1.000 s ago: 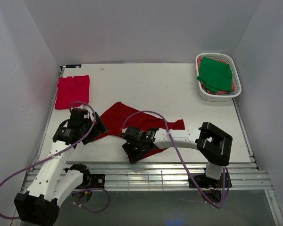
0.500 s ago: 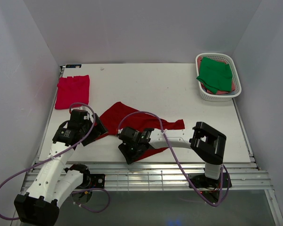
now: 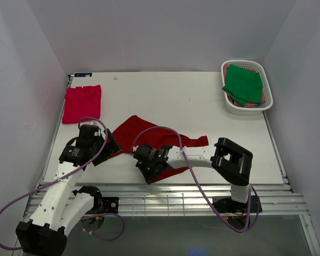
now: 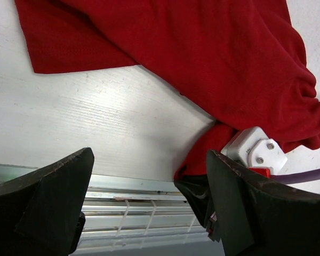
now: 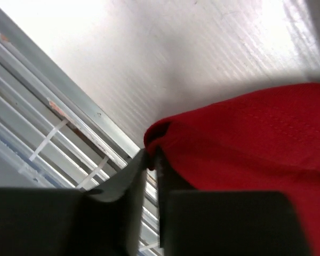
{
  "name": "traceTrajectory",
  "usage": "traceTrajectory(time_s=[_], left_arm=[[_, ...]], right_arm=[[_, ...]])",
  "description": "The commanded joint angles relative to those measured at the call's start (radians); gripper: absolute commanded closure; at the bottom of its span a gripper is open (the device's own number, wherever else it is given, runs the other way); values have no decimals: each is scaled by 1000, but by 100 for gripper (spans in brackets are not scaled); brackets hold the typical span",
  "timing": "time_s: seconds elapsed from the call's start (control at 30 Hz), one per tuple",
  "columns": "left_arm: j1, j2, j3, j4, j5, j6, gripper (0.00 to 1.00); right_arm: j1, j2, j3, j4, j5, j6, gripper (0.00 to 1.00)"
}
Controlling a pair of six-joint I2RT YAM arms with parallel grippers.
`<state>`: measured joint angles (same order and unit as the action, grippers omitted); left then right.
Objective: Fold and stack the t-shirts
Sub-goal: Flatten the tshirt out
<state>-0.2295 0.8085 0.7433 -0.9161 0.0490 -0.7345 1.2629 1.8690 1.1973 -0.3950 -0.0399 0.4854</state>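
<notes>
Dark red t-shirt (image 3: 130,130): near hem partly hidden beneath my right arm (image 3: 197,158).
Right pincer (image 5: 151,159): pinching its edge.
Left pincer (image 4: 149,160): spread.

place: robotics lab test cell | enclosure: plain white walls (image 3: 165,32) closing three sides | bench: white table (image 3: 192,96), slotted aluminium rail frame (image 3: 170,200) along its near edge | rig: white-and-black left arm (image 3: 58,185) and right arm (image 3: 202,157) bolted there, side by side | wiring: exposed purple cable (image 4: 306,174) looping off the arms
</notes>
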Motion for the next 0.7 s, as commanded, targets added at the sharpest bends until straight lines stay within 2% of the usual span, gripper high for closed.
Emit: traceTrajectory(time_s=[0.0,0.03,0.17,0.23,0.27,0.33,0.4,0.43,0.47,0.5,0.53,0.6,0.67], left_arm=[[-2,-14,11,0,-8,-5,3],[-2,-12,17,2,-9,-3,3],[-4,-6,40,8,-14,7,3],[-2,-6,60,8,-23,20,3],[-4,-6,89,10,-26,21,3],[-2,3,122,11,-32,29,3],[-2,14,178,11,-26,33,3],[-4,20,195,16,-8,34,3],[-2,29,212,26,5,34,3],[-2,34,237,34,18,32,3],[-2,37,246,42,41,29,3],[-2,40,261,68,58,21,4],[-2,41,268,86,68,20,4]], right_arm=[[7,42,-42,-63,73,12,89],[7,39,-45,-73,84,16,92],[7,-5,-47,-148,176,35,92],[7,-65,28,-276,233,42,92],[7,-88,72,-332,309,42,92],[6,-145,270,-451,412,29,92],[1,-159,455,-650,582,18,92],[-2,-153,675,-718,631,9,92],[-3,-142,797,-843,729,2,92],[-3,-110,924,-899,774,-7,92],[-3,-113,1125,-913,805,-68,92],[-5,-178,1205,-881,871,-77,92],[-3,-258,1135,-820,944,-93,92]])
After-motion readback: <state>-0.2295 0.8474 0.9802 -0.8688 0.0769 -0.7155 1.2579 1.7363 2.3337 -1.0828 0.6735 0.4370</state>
